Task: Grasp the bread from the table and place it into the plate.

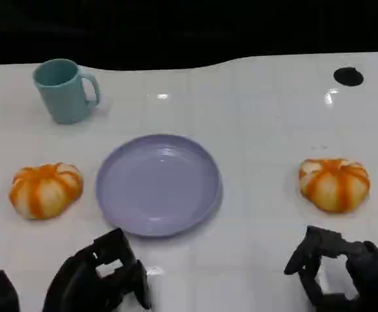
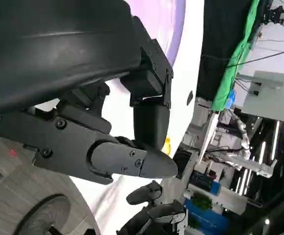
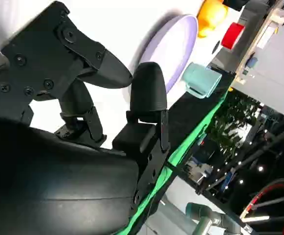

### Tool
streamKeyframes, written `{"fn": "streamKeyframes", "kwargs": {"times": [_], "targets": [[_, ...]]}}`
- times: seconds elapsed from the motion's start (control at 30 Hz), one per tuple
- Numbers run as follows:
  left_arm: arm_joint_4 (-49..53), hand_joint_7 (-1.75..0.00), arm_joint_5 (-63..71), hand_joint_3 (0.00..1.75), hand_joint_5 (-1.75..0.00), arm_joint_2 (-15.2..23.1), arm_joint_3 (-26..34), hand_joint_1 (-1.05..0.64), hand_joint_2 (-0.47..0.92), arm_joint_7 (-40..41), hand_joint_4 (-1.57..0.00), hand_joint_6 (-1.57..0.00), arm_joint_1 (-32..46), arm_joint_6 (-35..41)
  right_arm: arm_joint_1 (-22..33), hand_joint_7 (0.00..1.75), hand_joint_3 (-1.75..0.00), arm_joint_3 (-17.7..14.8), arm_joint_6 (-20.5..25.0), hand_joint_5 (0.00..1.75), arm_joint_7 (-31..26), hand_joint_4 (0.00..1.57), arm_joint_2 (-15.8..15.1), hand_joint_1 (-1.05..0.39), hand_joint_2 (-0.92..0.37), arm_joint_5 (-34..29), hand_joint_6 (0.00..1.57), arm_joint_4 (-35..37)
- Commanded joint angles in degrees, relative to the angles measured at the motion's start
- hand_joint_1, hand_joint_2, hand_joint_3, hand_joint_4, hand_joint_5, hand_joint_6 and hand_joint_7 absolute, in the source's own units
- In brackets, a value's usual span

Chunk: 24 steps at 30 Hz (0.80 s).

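Writing or labels: none legible. Table (image 1: pixel 260 117) was glossy white with a faint grid, black backdrop behind; green cloth (image 2: pixel 237 54) and lab equipment showed beyond. Two orange-striped breads lay either side of the lavender plate (image 1: pixel 158 184): left bread (image 1: pixel 45 189), right bread (image 1: pixel 334 184). A teal mug (image 1: pixel 64 90) stood far left. Left hand (image 1: pixel 101 276) and right hand (image 1: pixel 338 270) hovered near the table edge, fingers closed, holding nothing.

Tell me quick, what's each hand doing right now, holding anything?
Left hand: closed, holding nothing, near the table edge.
Right hand: closed, holding nothing, just short of the bread.
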Motion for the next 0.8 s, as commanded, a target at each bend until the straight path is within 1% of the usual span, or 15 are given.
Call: {"fn": "streamKeyframes", "kwargs": {"times": [0.03,0.6,0.8], "targets": [[0.05,-1.57,-0.36,0.2,-1.75,0.8,0.3,-0.65,0.92,-0.45,-0.8,-0.71,-0.16,-0.23,-0.36,1.3,-1.39,-0.46,-0.46,1.71,-0.53,0.77,-0.47,-0.08,-0.32,-0.21,0.77,0.61],[0.14,-1.56,-0.56,0.19,-1.75,0.72,0.45,-0.65,0.92,-0.58,-0.8,-0.72,-0.27,0.13,-0.41,1.29,-1.4,-0.38,-0.32,1.71,-0.25,0.78,-0.48,-0.07,-0.33,0.11,0.77,0.69],[0.48,-1.56,-0.18,0.2,-1.75,0.74,0.42,-0.65,0.92,-0.7,-0.8,-0.71,-0.41,-0.79,-0.44,1.29,-1.39,-0.39,-0.28,1.71,-0.07,0.77,-0.44,-0.07,-0.32,0.46,0.77,0.76]]}}
